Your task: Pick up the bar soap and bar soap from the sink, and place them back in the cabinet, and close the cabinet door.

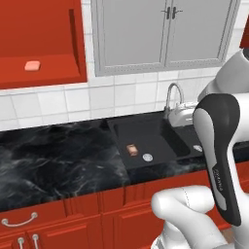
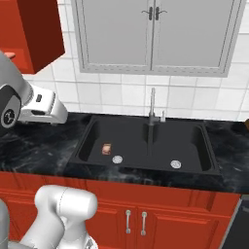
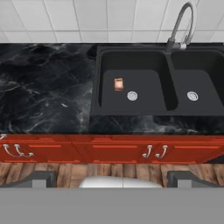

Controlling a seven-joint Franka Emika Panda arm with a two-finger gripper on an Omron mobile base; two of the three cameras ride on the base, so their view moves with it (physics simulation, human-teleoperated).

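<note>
Pink bar soap [image 1: 32, 65] lies on shelf of open red cabinet [image 1: 48, 73], upper left. Brown bar soap [image 1: 131, 149] rests on floor of sink [image 1: 160, 127] left basin, just beside round drain [image 1: 147, 157]. Faucet [image 1: 173, 95] stands behind. Fingers [image 3: 112, 179] spread wide, holding nothing, high above black marble desk [image 1: 53, 155].
</note>
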